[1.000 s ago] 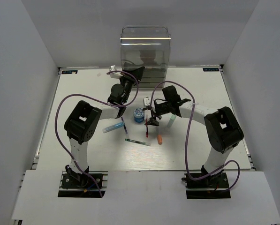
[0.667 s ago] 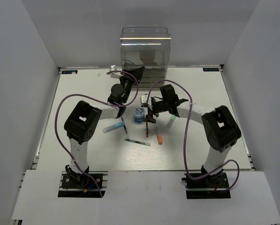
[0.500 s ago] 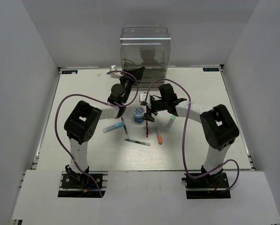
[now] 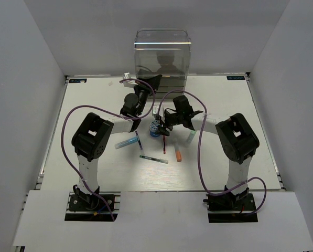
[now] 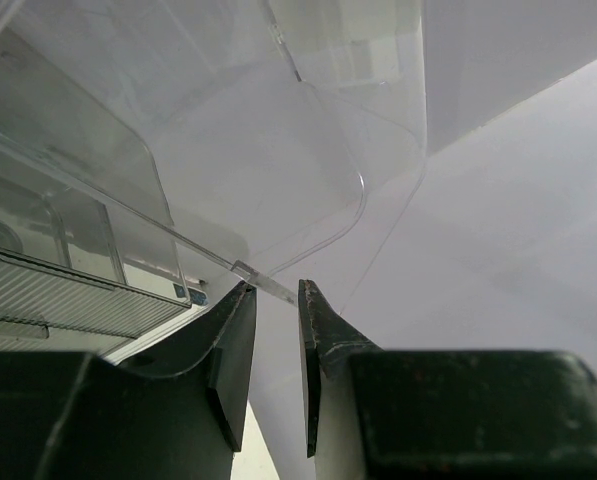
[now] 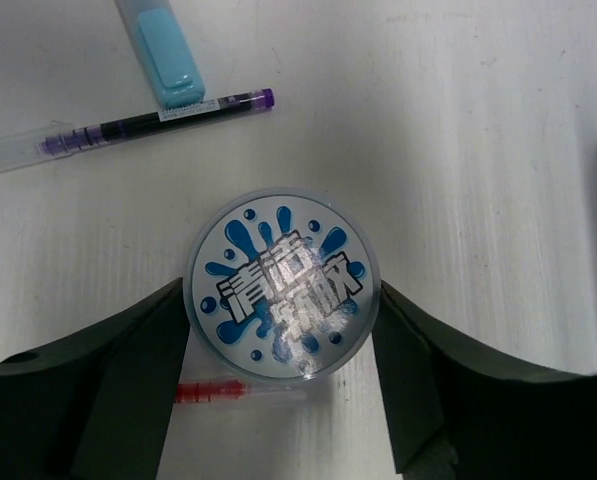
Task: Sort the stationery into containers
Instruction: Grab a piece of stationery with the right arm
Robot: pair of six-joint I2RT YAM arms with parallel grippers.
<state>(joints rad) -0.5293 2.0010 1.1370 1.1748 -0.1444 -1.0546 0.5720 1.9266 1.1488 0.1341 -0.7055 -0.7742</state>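
The blue-and-white round tub lies flat on the table, beside the thin red pen. My right gripper is open and low over it; in the right wrist view the fingers flank the tub closely on both sides. The red pen shows below the tub. My left gripper is at the lower left corner of the clear organiser. In the left wrist view its fingertips pinch a thin clear edge of the organiser's flap.
A light-blue marker and a dark pen lie left of the tub. A green pen and an orange marker lie nearer, and a pale-green marker lies to the right. White walls enclose the table.
My right gripper has moved left from over the red pen to straddle the round tub. The left arm has not moved.
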